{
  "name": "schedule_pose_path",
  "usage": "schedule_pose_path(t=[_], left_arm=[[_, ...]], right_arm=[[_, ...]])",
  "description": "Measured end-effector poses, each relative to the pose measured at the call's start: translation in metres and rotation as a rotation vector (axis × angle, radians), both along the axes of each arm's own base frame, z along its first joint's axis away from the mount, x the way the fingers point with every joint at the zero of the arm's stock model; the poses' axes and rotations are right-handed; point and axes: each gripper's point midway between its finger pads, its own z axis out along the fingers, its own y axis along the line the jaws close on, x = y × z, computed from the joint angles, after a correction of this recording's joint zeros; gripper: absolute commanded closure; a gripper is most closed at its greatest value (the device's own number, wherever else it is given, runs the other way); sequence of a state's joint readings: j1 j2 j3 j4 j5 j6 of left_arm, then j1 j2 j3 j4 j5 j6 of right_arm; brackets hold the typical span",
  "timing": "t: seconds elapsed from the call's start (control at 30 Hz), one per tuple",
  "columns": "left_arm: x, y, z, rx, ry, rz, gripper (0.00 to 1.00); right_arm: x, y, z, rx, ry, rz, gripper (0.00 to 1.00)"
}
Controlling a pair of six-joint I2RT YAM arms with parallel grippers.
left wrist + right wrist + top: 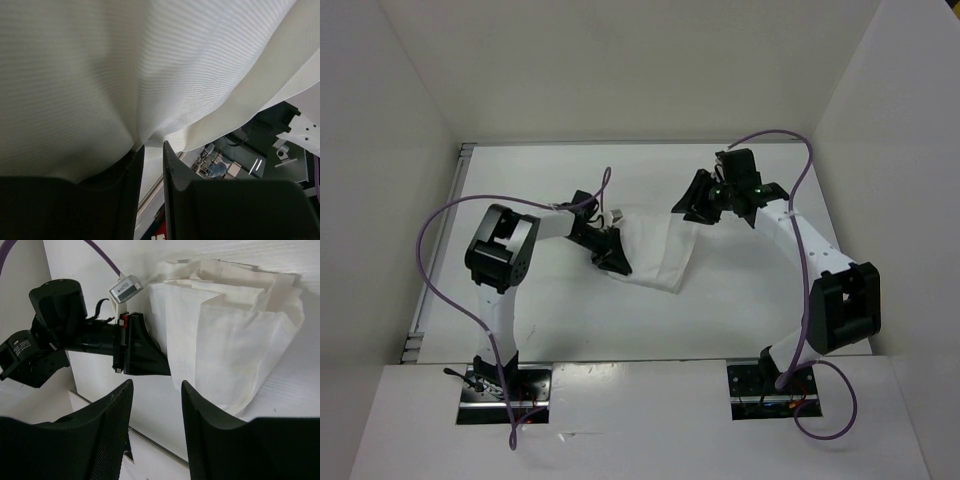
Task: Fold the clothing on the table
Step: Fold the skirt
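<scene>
White clothing (125,65) pinched in left end effector (152,146), blocking left wrist view.

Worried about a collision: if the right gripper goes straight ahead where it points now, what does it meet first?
Most likely the clothing, held by the left gripper just ahead; depth is unclear, so the open right gripper might reach that gripper first.

The clothing (150,65) runs past 3 edges of the left wrist view, hiding most of the table (570,320).
</scene>
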State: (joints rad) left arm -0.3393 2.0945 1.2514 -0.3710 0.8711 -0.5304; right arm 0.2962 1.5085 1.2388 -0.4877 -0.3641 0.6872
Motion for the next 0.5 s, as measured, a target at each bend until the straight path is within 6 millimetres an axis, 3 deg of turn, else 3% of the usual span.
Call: schedule_pose_path(t=[0.17,0.3,0.37,0.43,0.5], left_arm=[[0.004,-0.001,-0.001,0.007,0.007,0.017,0.7],[0.007,-0.003,0.014,0.009,-0.04,0.018,0.48],[0.013,-0.002,0.039,0.006,-0.12,0.024,0.39],[0.018,0.0,0.08,-0.008,-0.244,0.045,0.32],[0.017,0.005,0.13,-0.035,-0.395,0.071,0.32]], right_arm=[[-0.003,-0.006,-0.003,-0.001,0.006,0.007,0.48],[-0.015,-0.016,0.0,0.0,-0.006,0.012,0.38],[-0.023,-0.023,0.008,0.003,-0.032,0.006,0.33],[-0.032,-0.034,0.017,0.009,-0.066,-0.014,0.33],[-0.046,-0.047,0.019,0.02,-0.08,-0.051,0.39]])
